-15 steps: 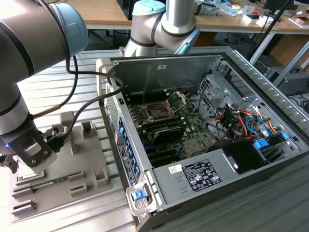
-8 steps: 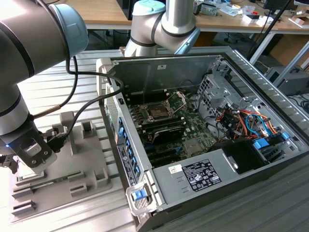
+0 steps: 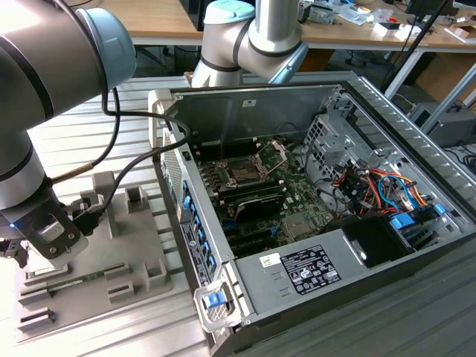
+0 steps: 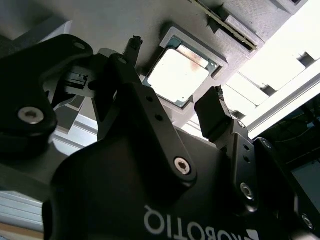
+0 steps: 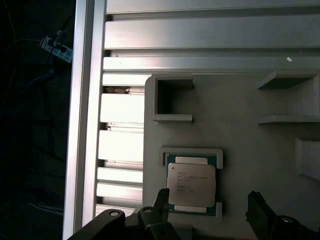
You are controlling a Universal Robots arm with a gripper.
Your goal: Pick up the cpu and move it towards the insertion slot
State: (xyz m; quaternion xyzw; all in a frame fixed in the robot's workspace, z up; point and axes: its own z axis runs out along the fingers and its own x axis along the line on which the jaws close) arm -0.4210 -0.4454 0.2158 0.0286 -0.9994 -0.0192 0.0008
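The cpu, a small square chip with a pale metal top, lies flat in a square recess of the grey tray. My gripper hangs open just over it, with one dark finger at one side of the chip and the other finger well off the opposite side. In the second wrist view the cpu shows between the spread fingers of the gripper, untouched. The insertion slot sits in the green board inside the open computer case, its metal bracket raised, far toward the exterior view's right of the arm's wrist.
The grey tray carries raised blocks and rests on a slatted aluminium table. The case's side wall stands between tray and board. Black cables run from the arm. Drive cages and coloured wires fill the case's right.
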